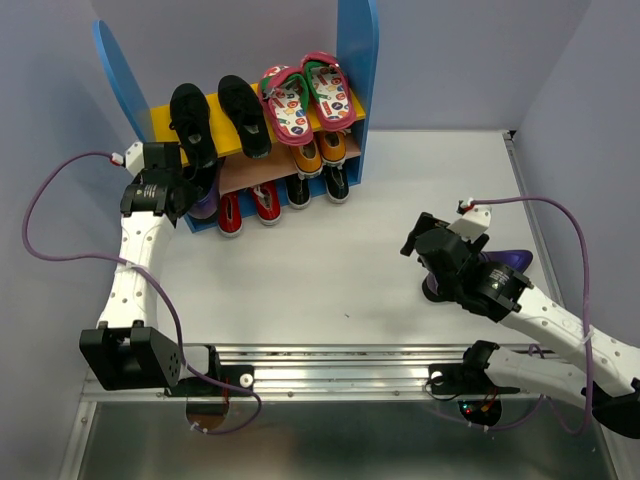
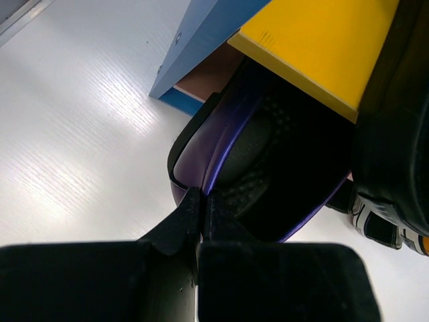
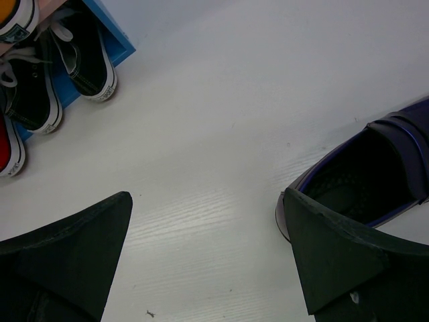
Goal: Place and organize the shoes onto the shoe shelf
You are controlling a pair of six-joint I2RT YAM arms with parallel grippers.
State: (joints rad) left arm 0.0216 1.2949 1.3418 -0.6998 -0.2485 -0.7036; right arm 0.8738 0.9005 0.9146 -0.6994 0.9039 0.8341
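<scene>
I am at the step of putting one purple loafer (image 2: 198,157) into the shelf (image 1: 357,60), at the left end of its middle board (image 1: 245,175), under the yellow board (image 2: 315,47). My left gripper (image 2: 201,201) has its fingers pressed together on the thin heel rim of this loafer, one finger inside the shoe and one outside. From the fingers the shoe runs away to the far side, with the toe going into the shadow under the yellow board, and the heel stands out in front of the shelf. I cannot tell if the sole rests on the middle board yet. I judge that the next move is to push the loafer a little deeper and set it flat one level above the red shoes (image 1: 248,208). Only then should I release the rim and draw back toward the near side without catching the yellow board. My right gripper (image 3: 206,198) has its fingers wide apart and holds nothing. It hangs over the table (image 1: 330,280) on the right. The second loafer (image 3: 375,168) lies there just to the right of my right finger, with its opening up. It is not between the fingers, so for a grasp I must first shift to the right over its heel.
</scene>
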